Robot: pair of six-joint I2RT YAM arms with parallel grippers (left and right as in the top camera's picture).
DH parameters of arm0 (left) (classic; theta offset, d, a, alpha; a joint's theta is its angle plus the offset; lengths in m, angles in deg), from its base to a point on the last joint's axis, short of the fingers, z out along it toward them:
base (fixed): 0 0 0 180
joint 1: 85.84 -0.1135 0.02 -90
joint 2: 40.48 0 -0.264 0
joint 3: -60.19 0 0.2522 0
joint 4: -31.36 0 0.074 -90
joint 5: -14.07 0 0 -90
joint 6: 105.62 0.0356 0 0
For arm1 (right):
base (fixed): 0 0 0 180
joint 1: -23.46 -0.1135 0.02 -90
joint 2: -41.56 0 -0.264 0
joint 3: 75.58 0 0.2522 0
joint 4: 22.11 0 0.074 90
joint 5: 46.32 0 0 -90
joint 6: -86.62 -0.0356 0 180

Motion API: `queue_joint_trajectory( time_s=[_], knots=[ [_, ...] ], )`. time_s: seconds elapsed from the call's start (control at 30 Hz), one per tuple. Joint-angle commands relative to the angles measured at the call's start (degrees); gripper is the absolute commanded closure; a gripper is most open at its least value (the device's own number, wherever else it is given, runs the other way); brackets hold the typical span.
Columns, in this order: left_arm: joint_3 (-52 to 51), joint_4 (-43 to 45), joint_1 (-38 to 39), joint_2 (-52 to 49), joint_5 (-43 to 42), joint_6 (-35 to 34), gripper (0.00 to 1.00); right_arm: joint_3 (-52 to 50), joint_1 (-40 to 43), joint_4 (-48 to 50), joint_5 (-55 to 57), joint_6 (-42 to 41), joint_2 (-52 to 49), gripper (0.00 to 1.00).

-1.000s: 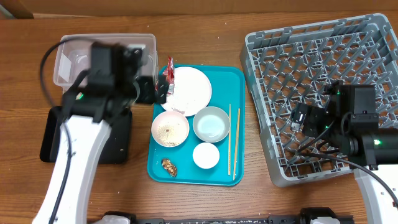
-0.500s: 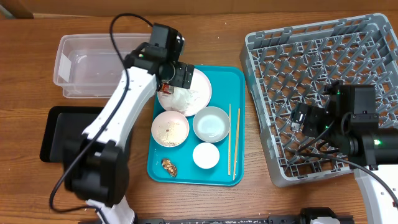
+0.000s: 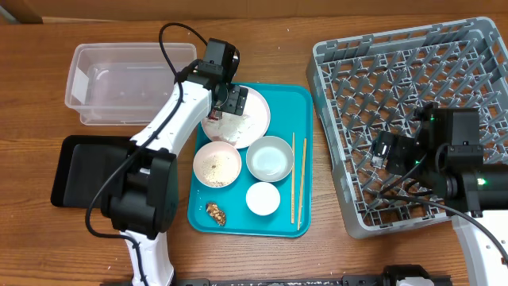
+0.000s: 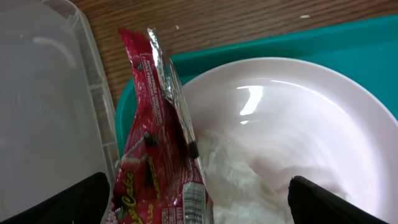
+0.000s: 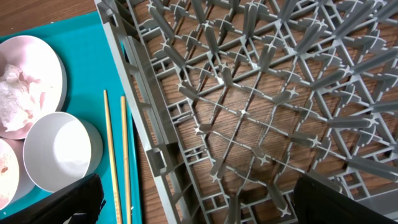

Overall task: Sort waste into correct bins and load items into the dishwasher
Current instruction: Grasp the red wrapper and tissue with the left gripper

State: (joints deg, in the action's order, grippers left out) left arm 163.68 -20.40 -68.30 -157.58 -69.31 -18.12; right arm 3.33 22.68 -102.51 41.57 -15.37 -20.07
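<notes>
Okay, we saw left gripper [image 4: 199, 202] released, wrapper [image 4: 155, 155] between its fingers at plate [image 4: 298, 106] rim; right gripper [image 5: 199, 202] released over rack [image 5: 249, 93].

wrapper [image 4: 152, 168] red, silver seam | plate [image 4: 311, 118] pale pink | tray [image 3: 298, 99] teal | rack [image 5: 155, 163] grey lattice

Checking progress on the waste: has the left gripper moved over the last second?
Yes. The left gripper went rightward, away from the clear tub, to over the plate.

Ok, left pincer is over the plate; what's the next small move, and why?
Probably lower and close on the red wrapper: it stands upright between the fingers of the open left pincer, at the left rim of the plate, not yet gripped.
</notes>
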Motion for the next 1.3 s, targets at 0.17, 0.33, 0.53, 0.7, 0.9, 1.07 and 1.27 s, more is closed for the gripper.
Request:
queue_joint_trajectory(
  time_s=[0.17,0.33,0.53,0.7,0.9,1.07,1.27],
  knots=[
    [1.4,0.87,0.26,-2.51,2.78,1.2,0.13,1.57,0.2,0.26,0.52,-0.07,0.48,0.0],
    [1.38,-0.2,0.52,-3.54,2.51,1.2,0.3,1.57,0.2,0.24,0.55,-0.07,0.48,0.0],
    [1.42,-0.22,0.81,-3.52,2.56,1.22,0.63,1.57,0.2,0.22,0.55,-0.07,0.48,0.0],
    [2.23,-2.23,0.87,-3.13,2.62,1.2,0.96,1.57,0.2,0.02,0.55,-0.07,0.48,0.0],
    [8.74,-9.01,0.83,-1.49,2.6,0.55,0.96,1.57,0.2,0.02,0.55,-0.07,0.48,0.0],
    [16.09,-13.51,0.5,1.4,3.04,-0.31,0.96,1.57,0.2,-0.17,0.55,-0.07,0.48,0.0],
    [19.08,-13.88,-2.62,5.73,6.93,-1.4,0.96,1.57,0.2,-0.55,0.55,-0.07,0.48,0.0]
  ],
)
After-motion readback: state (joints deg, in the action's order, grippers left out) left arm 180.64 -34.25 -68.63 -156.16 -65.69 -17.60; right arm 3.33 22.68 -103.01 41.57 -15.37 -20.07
